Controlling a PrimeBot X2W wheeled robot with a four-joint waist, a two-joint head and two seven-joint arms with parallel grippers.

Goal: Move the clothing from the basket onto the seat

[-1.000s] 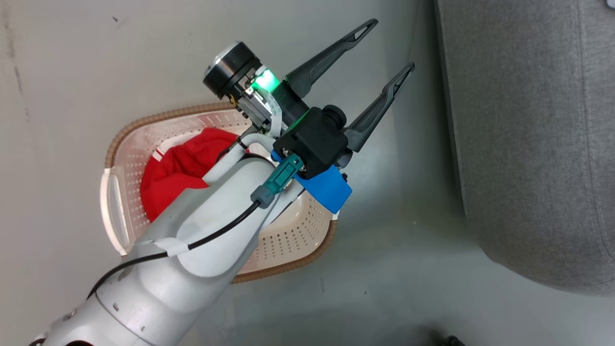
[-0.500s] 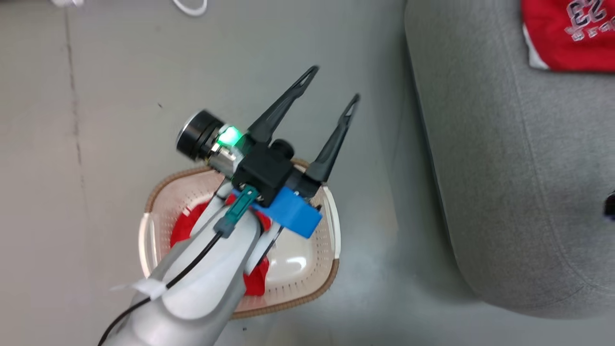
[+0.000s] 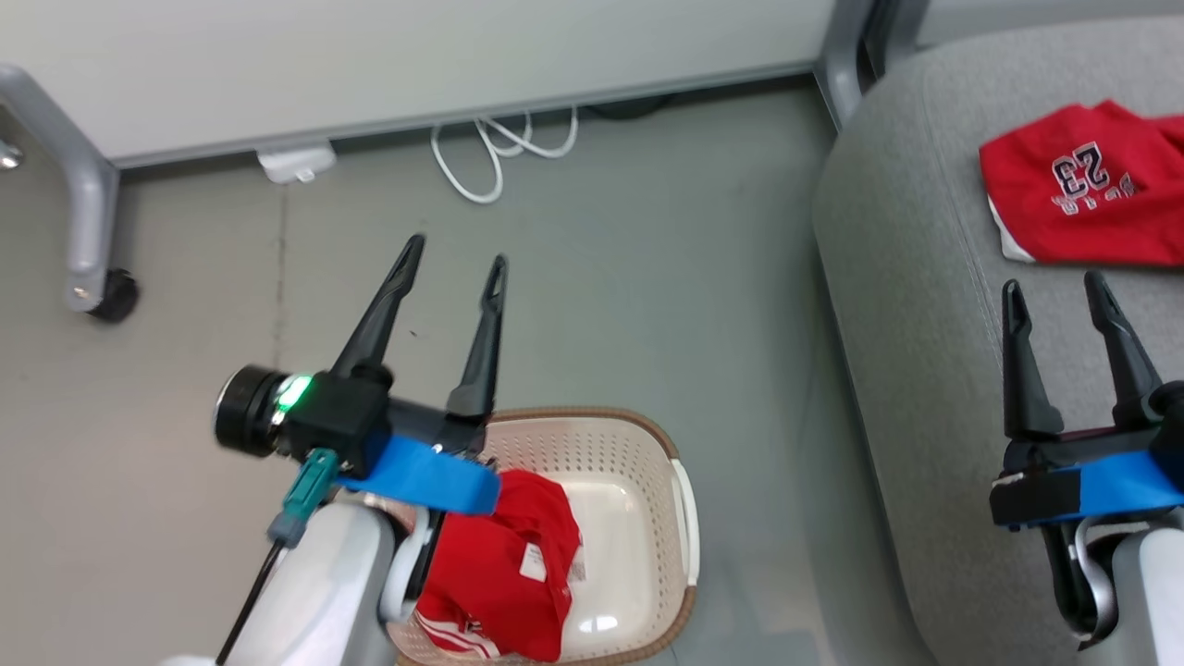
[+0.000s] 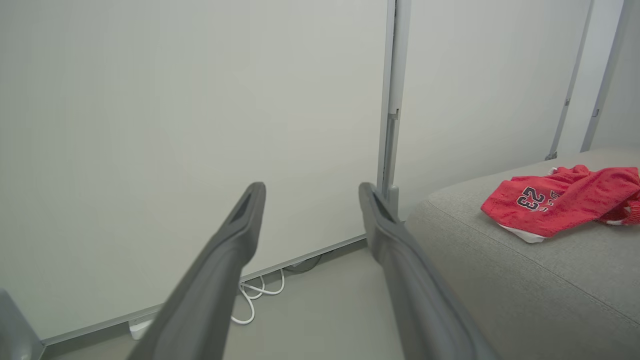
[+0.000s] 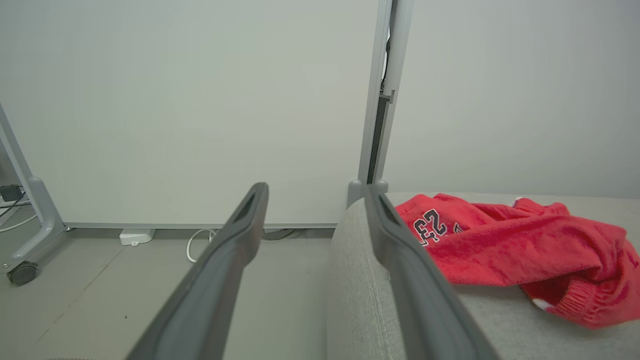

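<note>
Open floor (image 3: 647, 305) separates basket (image 3: 690, 518) and seat (image 3: 906, 416); the left forearm (image 3: 319, 587) overhangs the basket's left edge.

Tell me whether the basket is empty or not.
Not empty. One crumpled red garment lies inside the basket, while the red garment marked 23 already lies on the grey sofa.

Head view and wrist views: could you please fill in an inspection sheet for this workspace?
Surface: grey floor, the basket stands on it.
Job's things: one red garment lies in the basket; the "23" garment lies on the sofa.
Clutter: nothing seen.
Grippers: left gripper open, empty, by the basket; right gripper open, empty, over the sofa.
Cables: white cable looped on the floor, beside a white plug block.
Surroundings: pale wall panels; a grey wheeled leg.
</note>
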